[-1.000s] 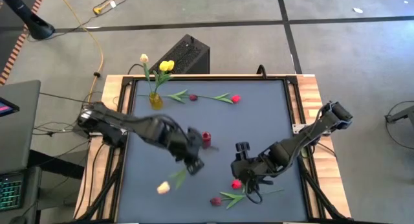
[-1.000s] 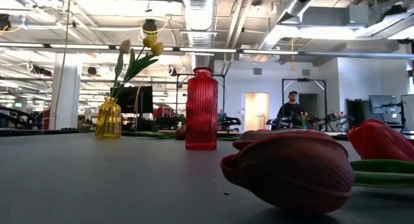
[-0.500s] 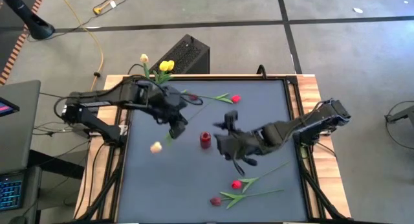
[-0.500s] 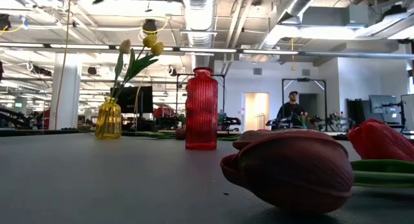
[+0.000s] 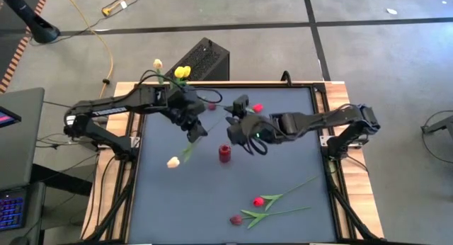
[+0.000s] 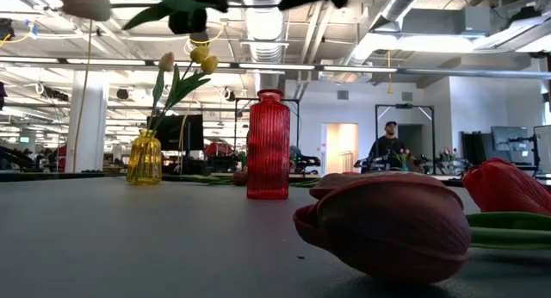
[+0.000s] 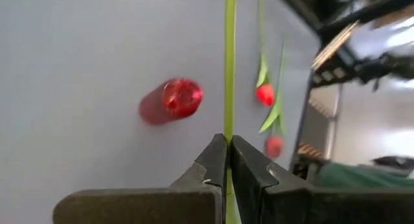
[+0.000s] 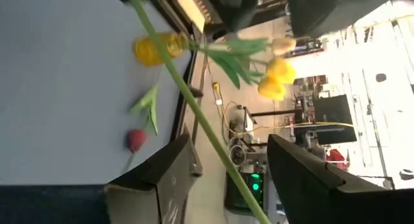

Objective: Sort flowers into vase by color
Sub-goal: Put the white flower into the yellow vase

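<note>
My left gripper (image 5: 196, 132) is shut on the stem of a cream-white tulip, whose head (image 5: 172, 161) shows over the table's left half and high in the low view (image 6: 86, 3). My right gripper (image 5: 235, 116) is open beside it; its fingers stand either side of that green stem (image 8: 194, 117), and I cannot tell whether they touch it. A red vase (image 5: 225, 154) stands upright mid-table. A yellow vase (image 6: 144, 158) at the far left holds yellow tulips (image 5: 182, 73) and a cream one (image 5: 157, 63). My left gripper pinches the cream tulip's thin green stem (image 7: 228, 130) between its two fingers, well away from the head. The stem runs on past the fingertips. The flower is lifted clear of the table, its head lower and out to the left.
A red tulip (image 5: 258, 201) and a maroon one (image 5: 236, 219) lie near the front edge, right of centre. Another red tulip (image 5: 257, 107) and a maroon one (image 5: 211, 105) lie near the far edge. A person (image 6: 389, 143) stands far off in the room.
My left gripper carried the cream tulip up off the table and from the near middle toward the far left, then nearly stopped. My right gripper left the red tulips at the near right and travelled toward the far edge and left, ending open around the held stem.
</note>
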